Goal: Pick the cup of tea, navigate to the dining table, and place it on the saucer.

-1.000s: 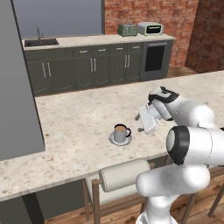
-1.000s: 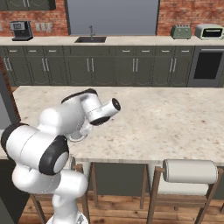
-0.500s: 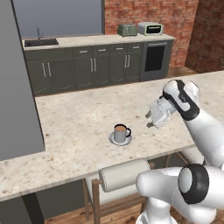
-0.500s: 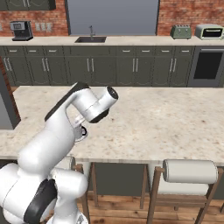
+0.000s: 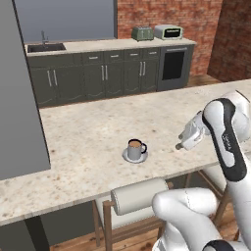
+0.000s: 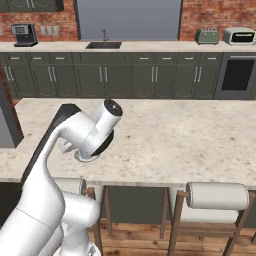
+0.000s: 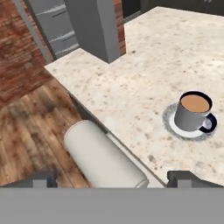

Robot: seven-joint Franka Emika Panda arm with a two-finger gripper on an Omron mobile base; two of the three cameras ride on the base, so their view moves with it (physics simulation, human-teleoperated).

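The cup of tea [image 5: 135, 146], a grey mug with a dark handle and brown liquid, stands upright on the saucer [image 5: 131, 157] on the dining table [image 5: 83, 132], near its front edge. My gripper [image 5: 182, 143] hangs open and empty to the cup's right, a little above the stone, well apart from it. In the hand view the cup [image 7: 193, 111] sits on the saucer [image 7: 173, 125] at the right, and my gripper [image 7: 113, 179] stands wide over the table's edge, its fingertips [image 7: 42, 178] far apart.
A cushioned stool [image 5: 140, 195] is tucked under the table's front edge below the cup; a second stool [image 6: 215, 196] stands further along. A grey column [image 5: 19, 103] rises at the left. Dark cabinets, a sink [image 5: 46, 47] and a toaster [image 5: 142, 33] line the far wall.
My hand has drawn away from the cup, to the right and toward the table's front edge, while the arm's elbow swung downward. The cup stays on the saucer.
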